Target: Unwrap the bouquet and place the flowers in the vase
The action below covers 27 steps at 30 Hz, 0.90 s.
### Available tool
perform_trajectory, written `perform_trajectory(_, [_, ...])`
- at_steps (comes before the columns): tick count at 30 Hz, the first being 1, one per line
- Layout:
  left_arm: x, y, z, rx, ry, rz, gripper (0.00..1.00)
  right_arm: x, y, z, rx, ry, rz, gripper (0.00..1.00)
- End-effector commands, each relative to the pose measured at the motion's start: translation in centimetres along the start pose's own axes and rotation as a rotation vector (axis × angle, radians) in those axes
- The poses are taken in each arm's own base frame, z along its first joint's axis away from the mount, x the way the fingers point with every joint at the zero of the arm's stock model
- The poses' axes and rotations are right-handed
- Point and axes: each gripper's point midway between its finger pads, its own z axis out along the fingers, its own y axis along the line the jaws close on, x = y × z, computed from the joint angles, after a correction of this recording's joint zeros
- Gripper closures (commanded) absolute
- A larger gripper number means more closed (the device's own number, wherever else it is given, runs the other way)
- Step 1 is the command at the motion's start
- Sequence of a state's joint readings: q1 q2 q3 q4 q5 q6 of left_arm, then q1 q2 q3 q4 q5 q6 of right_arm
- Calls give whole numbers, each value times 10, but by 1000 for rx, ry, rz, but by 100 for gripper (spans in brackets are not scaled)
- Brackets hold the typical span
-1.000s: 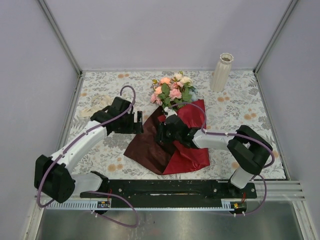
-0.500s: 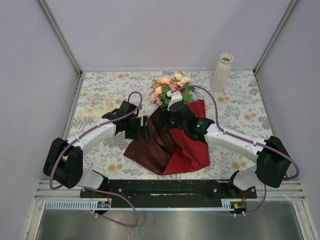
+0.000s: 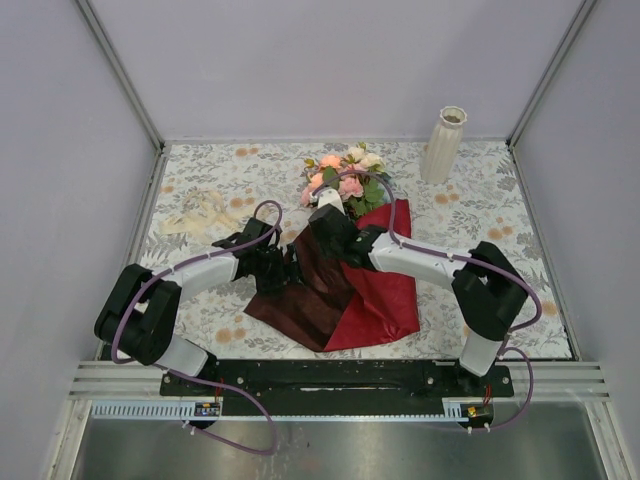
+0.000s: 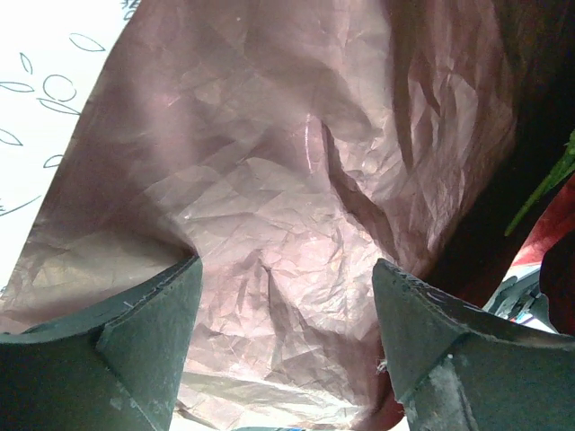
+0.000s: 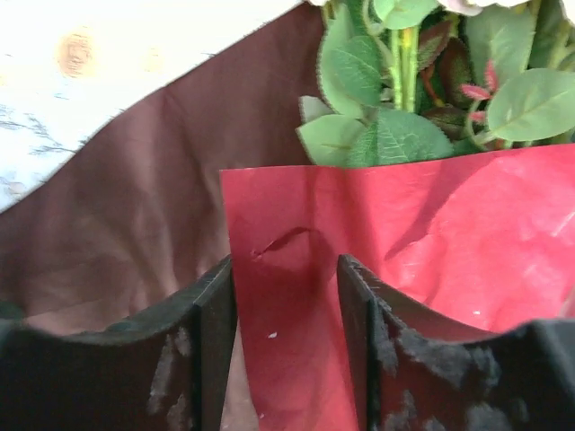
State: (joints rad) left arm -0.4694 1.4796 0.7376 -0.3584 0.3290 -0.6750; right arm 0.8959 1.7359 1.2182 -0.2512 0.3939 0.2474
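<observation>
My left claw [image 4: 286,269] hangs open over the bouquet's maroon wrapping paper [image 3: 300,300]; my right claw [image 5: 287,265], seemingly parted, straddles its red edge. I should peel the 2 flaps outward, low and slow. Beyond, the flowers [image 3: 345,175] lie mid-worktop [image 3: 480,230]; the vase [image 3: 442,145] stands far right, with open room between them.

One wrapped bouquet [image 3: 335,285], one white vase [image 3: 443,143] and one loose cream ribbon [image 3: 195,212] are in view. Two robot arms [image 3: 205,268] are present.
</observation>
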Motion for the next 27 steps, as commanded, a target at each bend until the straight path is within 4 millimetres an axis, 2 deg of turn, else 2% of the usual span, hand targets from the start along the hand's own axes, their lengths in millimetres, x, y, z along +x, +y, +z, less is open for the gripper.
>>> perform_trajectory(1, [-16, 8, -1, -57, -83, -16, 19, -25, -38, -4, 244, -56, -53, 57])
perform_trajectory(3, [-19, 12, -3, -83, -97, -18, 19, -29, -65, -13, 362, -69, -49, 76])
perform_trajectory(6, [-22, 17, -3, -113, -106, -13, 18, -33, -102, -30, 426, -86, 11, 88])
perform_trajectory(9, [-22, 20, -1, -131, -96, -12, 18, -21, -140, -40, 464, -71, 96, 100])
perform_trajectory(15, [-21, 24, 1, -144, -96, -19, 17, 13, -215, -77, 624, -75, 229, 100])
perform_trajectory(19, [-20, 26, 1, -151, -96, -26, 17, 62, -261, -93, 736, -44, 415, 100])
perform_trajectory(21, [-19, 28, 1, -157, -98, -28, 17, 79, -279, -104, 791, -49, 492, 100])
perform_trajectory(27, [-19, 29, 0, -166, -99, -29, 17, 106, -317, -125, 881, -34, 706, 100])
